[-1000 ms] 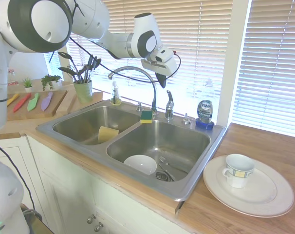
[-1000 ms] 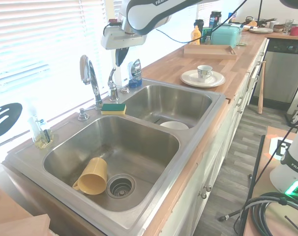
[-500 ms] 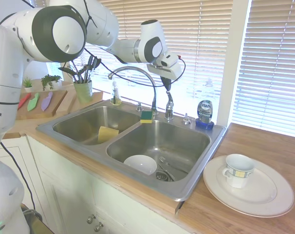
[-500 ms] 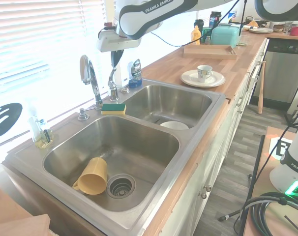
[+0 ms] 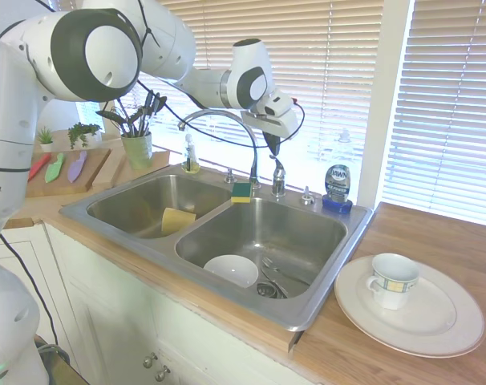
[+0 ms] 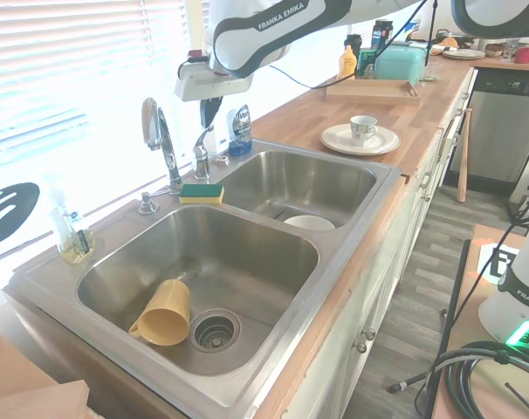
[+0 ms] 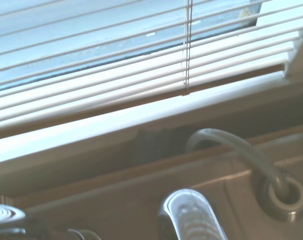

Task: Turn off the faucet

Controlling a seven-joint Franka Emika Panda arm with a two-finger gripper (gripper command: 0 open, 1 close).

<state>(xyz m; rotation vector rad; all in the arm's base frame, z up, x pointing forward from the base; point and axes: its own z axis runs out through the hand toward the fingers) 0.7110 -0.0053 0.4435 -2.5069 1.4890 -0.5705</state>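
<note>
Dark, tapered gripper (image 5: pixel 273 143) hangs tip-down right over the faucet's short chrome lever (image 5: pixel 278 171), nearly touching its top; the fingers look pressed together into one point, nothing between them. From the other side the gripper (image 6: pixel 209 114) sits at about 1 o'clock off the lever (image 6: pixel 201 150).

Faucet (image 5: pixel 227 132) is all shiny chrome, a tall gooseneck arching over the divider of the brushed steel double sink (image 5: pixel 331 273), standing on the back ledge by the window blinds (image 5: pixel 331 72). In the wrist view the rounded lever top (image 7: pixel 191 215) is a blurry mirror-like blob, with a ribbed hose looping into a round deck fitting (image 7: pixel 284 192).

Around it: a green-and-yellow sponge (image 5: pixel 241 192) at the spout base, a blue-labelled soap bottle (image 5: pixel 337 186) at 3 o'clock from the lever, a small clear bottle (image 5: pixel 191 154) at 9 o'clock. White bowl (image 5: pixel 231 270) in the right basin, yellow cup (image 6: pixel 164 313) on its side in the other. Mug (image 5: pixel 393 280) on a white plate (image 5: pixel 435 325) on the wood counter.
</note>
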